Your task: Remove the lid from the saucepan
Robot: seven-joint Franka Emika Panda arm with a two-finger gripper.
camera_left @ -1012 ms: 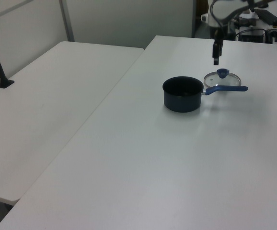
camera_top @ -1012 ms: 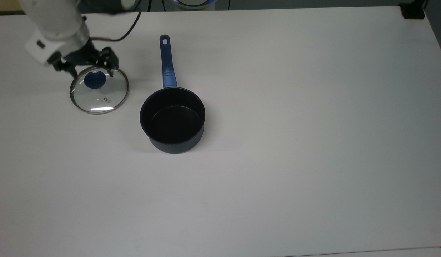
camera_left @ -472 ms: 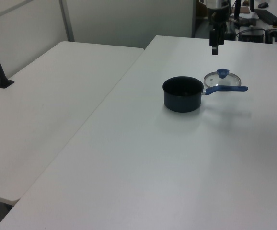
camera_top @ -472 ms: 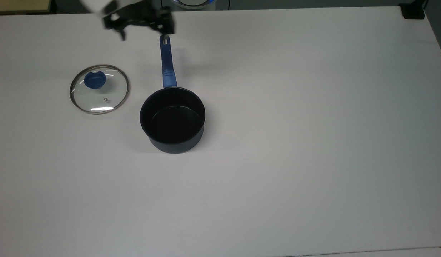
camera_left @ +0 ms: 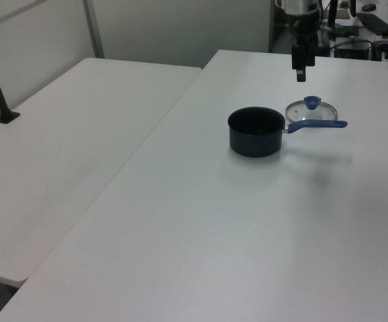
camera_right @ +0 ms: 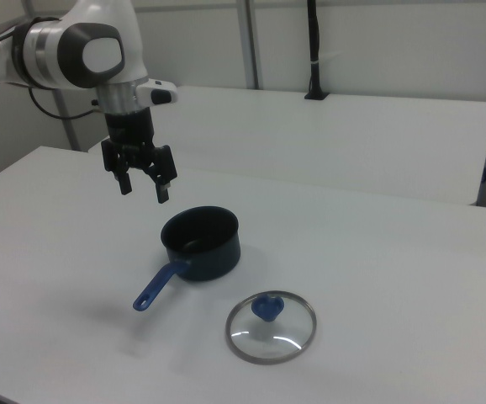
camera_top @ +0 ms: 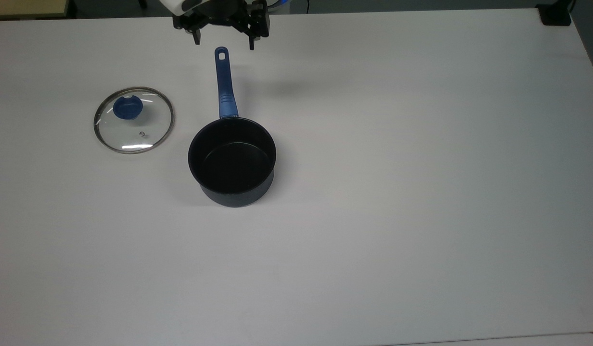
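Top view: lid (camera_top: pixel 133 120) lies flat on table (camera_top: pixel 397 192), knob up, to the top view's left of saucepan (camera_top: pixel 232 161) and apart from it; the pan is uncovered. Gripper (camera_top: pixel 223 42) hangs empty above the handle end, fingers spread wide. Handling judgement: glass lid is rigid, smooth, breakable; rim offers little purchase. Grasp only at knob (camera_top: pixel 127 107), and set down gently.
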